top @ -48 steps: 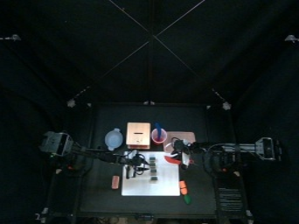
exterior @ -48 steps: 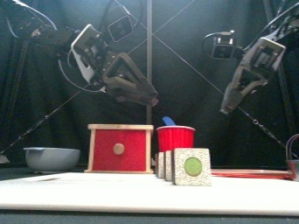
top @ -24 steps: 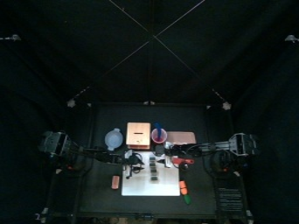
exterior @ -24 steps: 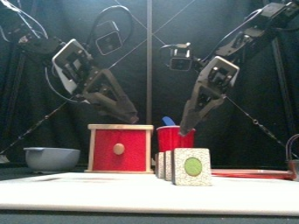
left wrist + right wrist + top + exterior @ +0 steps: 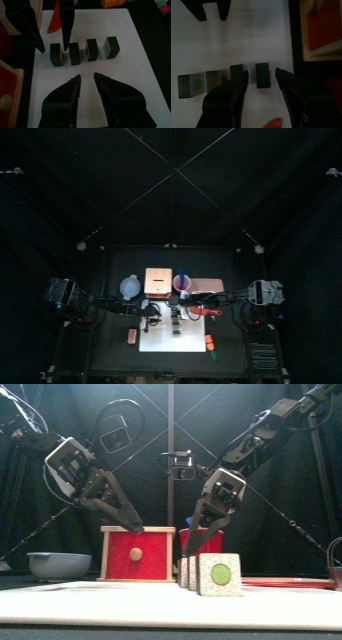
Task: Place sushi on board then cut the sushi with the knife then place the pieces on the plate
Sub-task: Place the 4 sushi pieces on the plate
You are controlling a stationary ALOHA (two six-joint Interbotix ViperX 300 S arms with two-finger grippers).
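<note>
Several dark green sushi pieces (image 5: 92, 48) stand in a row with small gaps on the white cutting board (image 5: 174, 350); in the front view they overlap (image 5: 214, 574). My left gripper (image 5: 87, 78) hovers open just off the row, holding nothing. My right gripper (image 5: 261, 74) is open, and its jaws straddle one end piece (image 5: 262, 76) with a gap on each side. Both grippers hang low over the board's back part, the left (image 5: 138, 527) and the right (image 5: 198, 532). A red cup (image 5: 201, 540) with a blue knife stands behind the sushi.
Behind the board stand a wooden box with a red drawer front (image 5: 138, 555), a blue-grey bowl (image 5: 59, 564) at the left and a pink tray (image 5: 210, 286) at the right. Small toys lie by the board's left edge (image 5: 132, 335) and right edge (image 5: 214, 342).
Both arms have come down toward the sushi. The right gripper has moved left to the row's end piece; the left has sunk lower and drawn toward the left.
</note>
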